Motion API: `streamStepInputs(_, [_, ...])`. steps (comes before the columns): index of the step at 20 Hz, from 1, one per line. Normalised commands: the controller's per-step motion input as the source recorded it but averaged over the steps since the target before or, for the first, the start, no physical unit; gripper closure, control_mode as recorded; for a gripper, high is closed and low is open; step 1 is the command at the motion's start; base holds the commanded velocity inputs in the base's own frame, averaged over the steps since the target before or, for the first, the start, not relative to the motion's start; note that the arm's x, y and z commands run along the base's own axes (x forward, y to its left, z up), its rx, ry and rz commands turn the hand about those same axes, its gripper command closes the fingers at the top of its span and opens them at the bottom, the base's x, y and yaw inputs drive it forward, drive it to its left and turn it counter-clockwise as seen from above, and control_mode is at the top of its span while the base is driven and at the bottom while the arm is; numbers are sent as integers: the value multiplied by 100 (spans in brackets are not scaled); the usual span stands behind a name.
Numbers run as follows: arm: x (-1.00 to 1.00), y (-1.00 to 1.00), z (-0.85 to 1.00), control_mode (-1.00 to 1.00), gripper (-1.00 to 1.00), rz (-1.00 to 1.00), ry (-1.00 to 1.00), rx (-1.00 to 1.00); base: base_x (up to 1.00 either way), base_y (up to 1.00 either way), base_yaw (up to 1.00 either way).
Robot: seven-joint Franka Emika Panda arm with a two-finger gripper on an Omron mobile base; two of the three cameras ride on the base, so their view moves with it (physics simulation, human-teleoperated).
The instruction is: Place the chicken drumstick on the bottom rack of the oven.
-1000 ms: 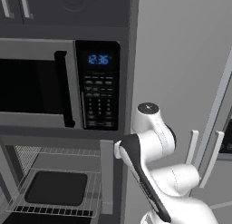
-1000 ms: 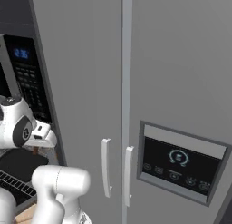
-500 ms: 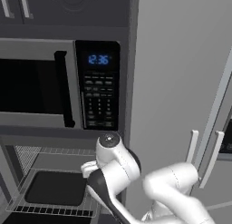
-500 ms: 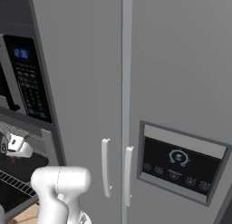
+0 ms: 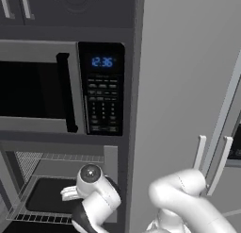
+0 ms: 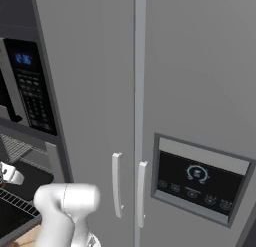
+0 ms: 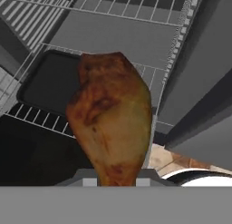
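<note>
Gripper (image 5: 66, 194) is clamped on the chicken drumstick (image 7: 111, 116), held above the bottom rack's (image 7: 43, 116) front edge, oven (image 5: 61, 168) cavity open beyond.

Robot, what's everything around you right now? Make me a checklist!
Surface: bottom rack, silver wire, carrying a dark tray.
Job's things: chicken drumstick held over the rack, in front of the open oven.
Clutter: nothing seen.
Grippers: gripper shut on the drumstick's narrow end.
Cables: nothing seen.
Surroundings: black microwave with blue clock above the oven; grey fridge with two white handles and a dispenser panel to the right.
</note>
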Motion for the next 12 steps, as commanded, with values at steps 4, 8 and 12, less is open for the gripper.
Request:
streamStepInputs(4, [55, 92, -16, -100, 100, -8, 1, -2, 0, 0, 0])
streamStepInputs(8, [68, 92, -44, -100, 100, -9, 3, 0, 0, 0, 0])
streamStepInputs(12, [48, 31, -46, -100, 100, -6, 20, -1, 0, 0, 0])
